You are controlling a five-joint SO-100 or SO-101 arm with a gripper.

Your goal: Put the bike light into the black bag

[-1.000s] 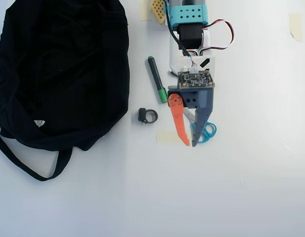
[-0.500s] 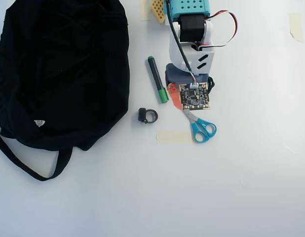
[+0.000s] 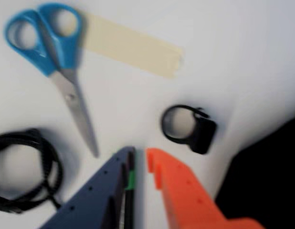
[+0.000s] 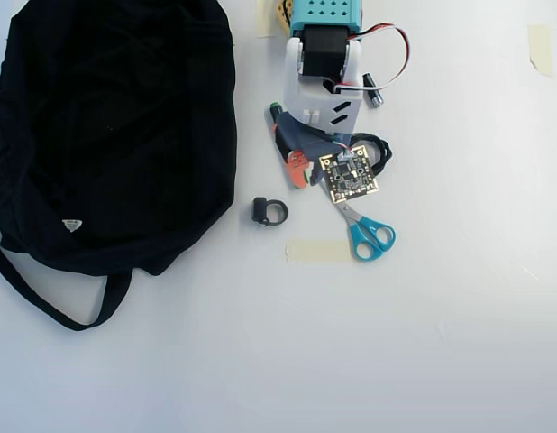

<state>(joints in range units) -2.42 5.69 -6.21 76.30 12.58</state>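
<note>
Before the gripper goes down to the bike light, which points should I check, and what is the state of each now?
1. Bike light lies free on the table, apart from other things: ok.
2. Gripper empty, with a narrow gap between its jaws: ok.
3. Gripper over the light: not ok; in the wrist view the light sits off to the right, and the green marker lies under the jaws.
4. Scissors clear of the light: ok.
5. Black bag opening ready: cannot tell.
</note>
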